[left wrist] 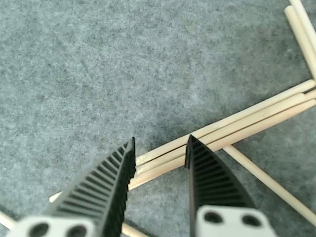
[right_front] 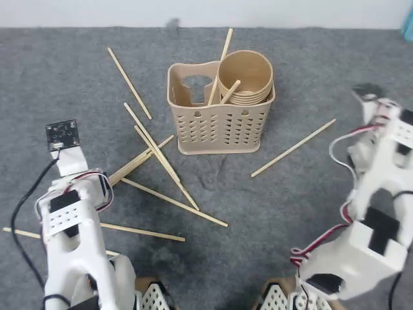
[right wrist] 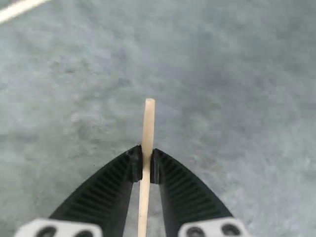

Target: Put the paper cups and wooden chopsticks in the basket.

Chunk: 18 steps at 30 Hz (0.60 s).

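Now L gripper (left wrist: pixel 161 143), jaws wide, hangs just over the chopstick bundle (left wrist: pixel 247 121), whose long axis runs nearly jaw-to-jaw, so prob needs a wrist turn; R gripper (right wrist: pixel 146 160) pinches one chopstick (right wrist: pixel 147 123), basket (right_front: pixel 219 132) well apart from both.

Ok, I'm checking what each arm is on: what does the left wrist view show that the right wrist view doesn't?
Left wrist view: the left gripper, open, at three chopsticks lying side by side. Right wrist view: the right gripper, shut on one chopstick whose tip sticks out past it. Both: the grey mat underneath.
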{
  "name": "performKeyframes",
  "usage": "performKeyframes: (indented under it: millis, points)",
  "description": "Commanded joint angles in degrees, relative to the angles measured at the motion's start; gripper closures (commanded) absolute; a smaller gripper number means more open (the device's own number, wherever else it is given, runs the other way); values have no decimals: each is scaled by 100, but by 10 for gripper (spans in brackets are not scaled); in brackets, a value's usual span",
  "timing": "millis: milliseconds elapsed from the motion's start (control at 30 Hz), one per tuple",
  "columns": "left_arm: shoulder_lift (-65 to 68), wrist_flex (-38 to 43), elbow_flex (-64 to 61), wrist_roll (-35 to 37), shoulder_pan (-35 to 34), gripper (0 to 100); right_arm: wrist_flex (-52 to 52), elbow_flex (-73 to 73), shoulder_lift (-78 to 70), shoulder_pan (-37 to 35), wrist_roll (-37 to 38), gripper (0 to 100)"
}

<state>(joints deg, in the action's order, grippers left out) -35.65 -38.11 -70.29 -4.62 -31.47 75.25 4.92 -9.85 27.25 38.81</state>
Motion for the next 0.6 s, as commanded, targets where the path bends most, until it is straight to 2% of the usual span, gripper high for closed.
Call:
performKeyframes:
  millis: [0, 200, 367, 567]
  points:
    - [-202, 114, 40, 9, -44, 838, -708, 273, 435, 629, -448, 991]
    - [-202, 114, 40, 9, -44, 838, -1912, 1152, 435, 1244, -519, 969]
    - [-202, 114, 40, 9, -44, 838, -1938, 1204, 453, 1305, -545, 794]
    - [-202, 114, 40, 9, -53, 838, -1982, 1011, 435, 1103, -554, 838]
